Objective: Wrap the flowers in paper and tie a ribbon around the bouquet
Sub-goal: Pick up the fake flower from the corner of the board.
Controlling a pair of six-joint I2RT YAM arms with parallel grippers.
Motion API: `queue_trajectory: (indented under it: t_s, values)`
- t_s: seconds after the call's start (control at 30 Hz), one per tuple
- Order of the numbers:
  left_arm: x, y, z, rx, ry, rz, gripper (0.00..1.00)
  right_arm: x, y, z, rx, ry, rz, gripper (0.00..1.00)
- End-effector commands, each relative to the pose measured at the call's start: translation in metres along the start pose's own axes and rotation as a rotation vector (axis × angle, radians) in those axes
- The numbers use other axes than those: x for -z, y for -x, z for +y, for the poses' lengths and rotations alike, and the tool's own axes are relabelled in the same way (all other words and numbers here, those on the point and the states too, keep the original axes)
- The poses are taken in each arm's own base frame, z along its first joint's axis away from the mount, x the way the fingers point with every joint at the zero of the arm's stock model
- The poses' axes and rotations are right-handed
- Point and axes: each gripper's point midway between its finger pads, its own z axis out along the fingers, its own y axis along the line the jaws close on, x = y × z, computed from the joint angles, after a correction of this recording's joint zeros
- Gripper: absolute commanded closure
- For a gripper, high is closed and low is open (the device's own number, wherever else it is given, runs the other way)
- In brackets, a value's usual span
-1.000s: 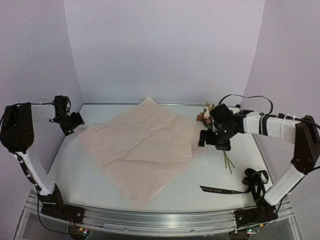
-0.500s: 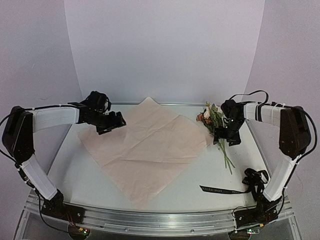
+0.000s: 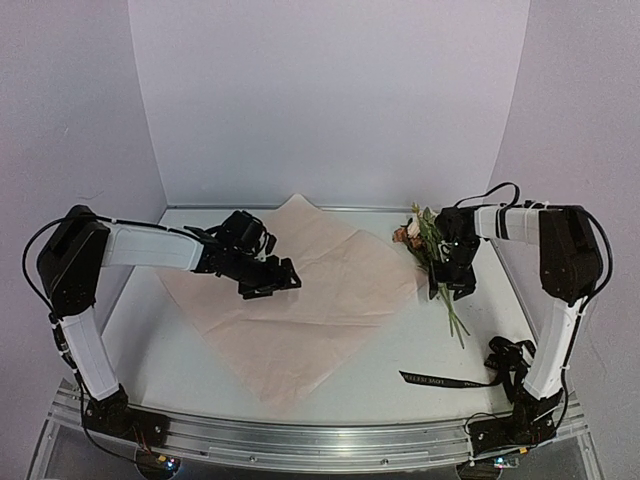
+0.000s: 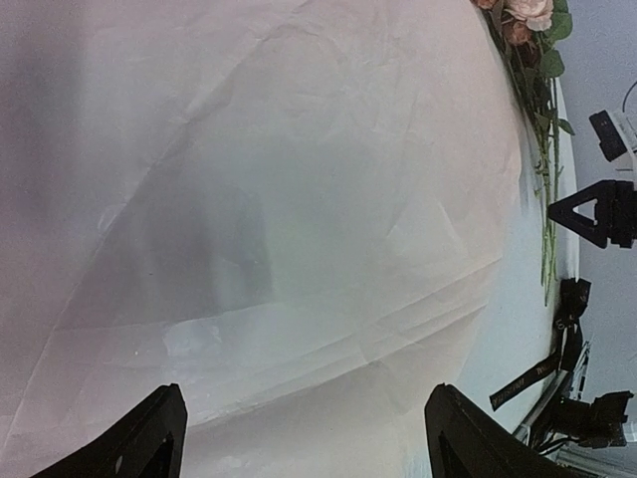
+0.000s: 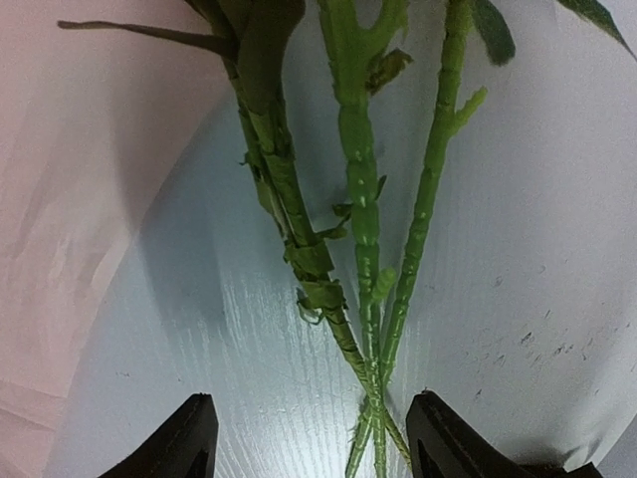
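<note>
Plainly the job is at its very start; the flowers (image 3: pixel 423 232) lie loose on the surface (image 3: pixel 385 345) at the right, just beside the right-hand corner of the paper (image 3: pixel 320 300), with the blooms toward the back wall and the thin green stems trailing toward the near edge; no sheet is around them, so no bouquet exists yet.

The paper lies spread flat and creased across the middle of the surface, turned like a diamond, with no corner lifted or folded over; the ribbon (image 3: pixel 445 380) lies as a flat black strip nearer the front edge, beyond the stem ends, untied and touched by neither arm.

The right gripper (image 3: pixel 448 285) is low over the stems; its wrist view shows the jaws parted, one on each side of the bundle of stems with a gap on both sides, so it has hold of nothing at this moment, though it looks placed to take them.

The left gripper (image 3: pixel 268 288) hangs over the left-centre of the paper with its jaws wide apart and nothing between them; whether its fingertips touch the sheet I cannot tell.

By my reading nothing of the task is done; what is left is all of it: getting the flowers onto the paper, folding the sheet round the stems, then fetching the ribbon and tying it on.
</note>
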Motion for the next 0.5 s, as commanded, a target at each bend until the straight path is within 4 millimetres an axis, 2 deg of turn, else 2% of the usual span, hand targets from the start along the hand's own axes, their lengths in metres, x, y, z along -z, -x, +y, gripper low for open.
queue_trajectory:
  t_s: [0.0,0.2,0.47]
  values:
    - [-0.012,-0.001,-0.015,-0.012,-0.042,-0.008,0.15,0.001,0.001,-0.008,-0.028,-0.018,0.02,0.35]
    - [-0.022,-0.012,-0.015,0.009,-0.038,0.004,0.16,-0.005,-0.004,-0.011,-0.103,-0.017,0.087,0.49]
    - [-0.023,-0.016,-0.018,0.024,-0.047,0.002,0.16,-0.022,-0.016,-0.018,-0.203,-0.058,0.142,0.51]
